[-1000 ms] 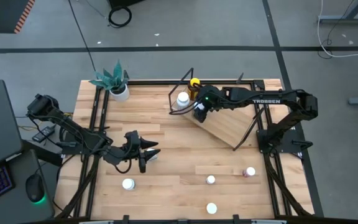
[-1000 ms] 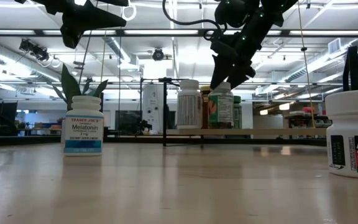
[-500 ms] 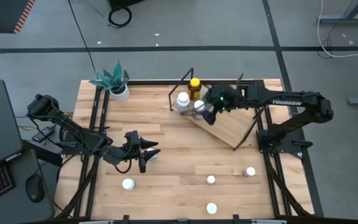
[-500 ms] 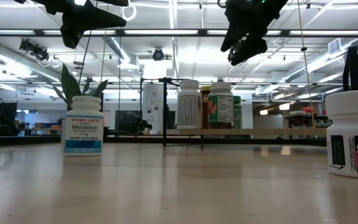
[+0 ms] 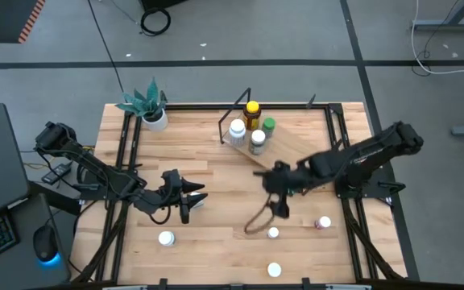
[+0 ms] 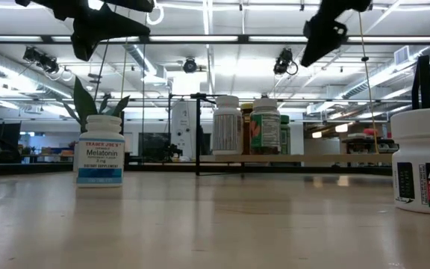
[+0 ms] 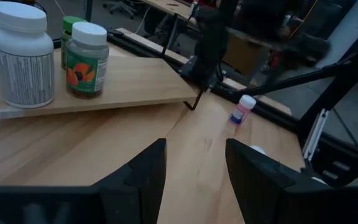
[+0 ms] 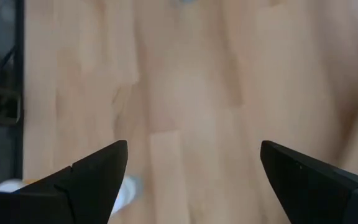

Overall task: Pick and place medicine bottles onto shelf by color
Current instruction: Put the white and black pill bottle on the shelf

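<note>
Four bottles stand grouped at the top end of the shelf (image 5: 296, 157): a white-capped one (image 5: 237, 129), an amber one with a yellow cap (image 5: 252, 109), a green-capped one (image 5: 269, 125) and a grey-capped one (image 5: 258, 138). Loose bottles are left on the table (image 5: 216, 185): a pink one (image 5: 323, 222) near the right edge, a small white one (image 5: 273, 233), another at the front (image 5: 274, 269), and one at front left (image 5: 166, 238).

The right gripper (image 5: 279, 203) hangs over the table just above the small white bottle, its fingers spread wide and empty. The left gripper (image 5: 185, 197) waits mid-left, fingers apart and empty too.

I'd say the next pick is that small white bottle. It would go best by coming straight down, centring the fingers on the cap, and closing gently so that it doesn't tip or roll.
</note>
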